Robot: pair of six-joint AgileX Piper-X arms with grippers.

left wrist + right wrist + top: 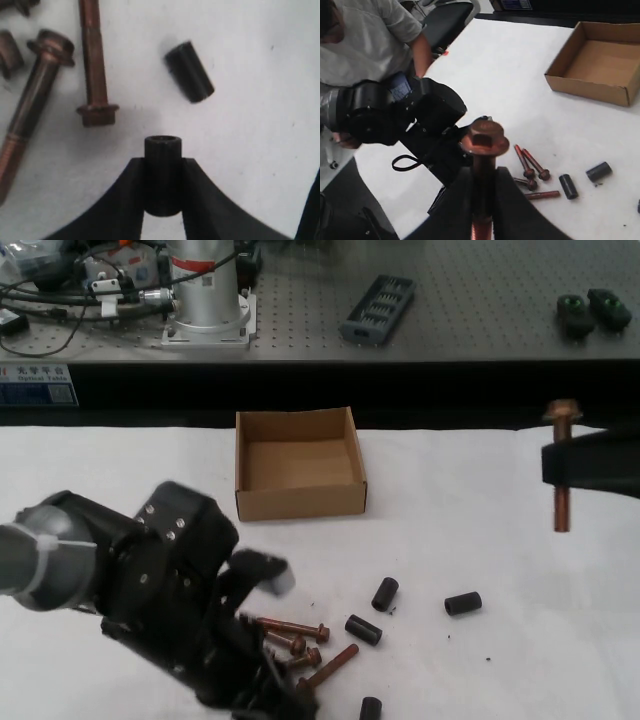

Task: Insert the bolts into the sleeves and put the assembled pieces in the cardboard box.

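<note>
Sleeve partly hidden in the left hand

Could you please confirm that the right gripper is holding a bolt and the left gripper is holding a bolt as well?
Not quite. The left gripper holds a sleeve, not a bolt, as the left wrist view shows. The right gripper does hold a bolt.

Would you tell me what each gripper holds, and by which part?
The left gripper clamps a black sleeve across its sides. The right gripper clamps a bolt by the shank, just below its head.
</note>
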